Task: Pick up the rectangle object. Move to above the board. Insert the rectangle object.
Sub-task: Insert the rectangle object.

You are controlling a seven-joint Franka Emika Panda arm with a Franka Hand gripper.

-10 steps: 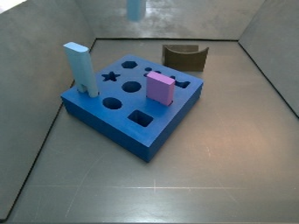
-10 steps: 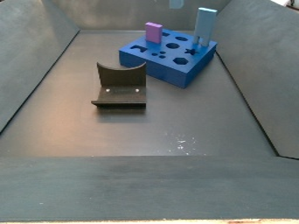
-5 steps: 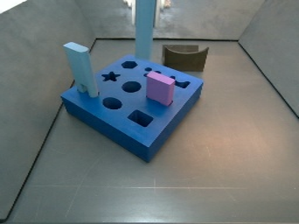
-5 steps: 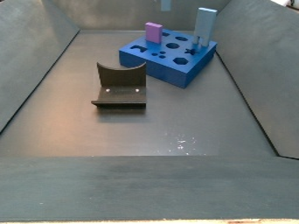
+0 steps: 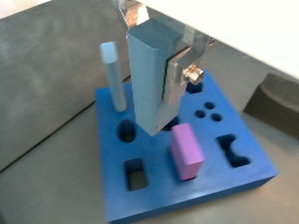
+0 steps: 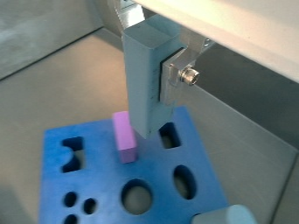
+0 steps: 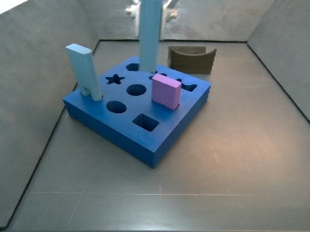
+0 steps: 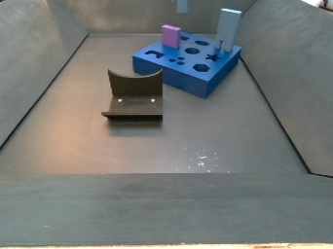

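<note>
At the top centre of a side view, the tool (image 7: pixel 152 7) pinches the rectangle object (image 7: pixel 149 36) upright, its lower end well above the board (image 7: pixel 127 127), behind the pink block (image 7: pixel 168 91).

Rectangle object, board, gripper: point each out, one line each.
rectangle object (image 5: pixel 155 83): wrist view, middle of its front face.
board (image 7: pixel 109 124): side view, near side wall.
gripper (image 6: pixel 156 77): wrist view, between the fingertips, shut on the bar.

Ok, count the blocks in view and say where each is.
3. The grey-blue bar is held by the gripper over the board; the sky-blue bar stands at a board corner; the pink block stands in the board. None looks hidden.
</note>
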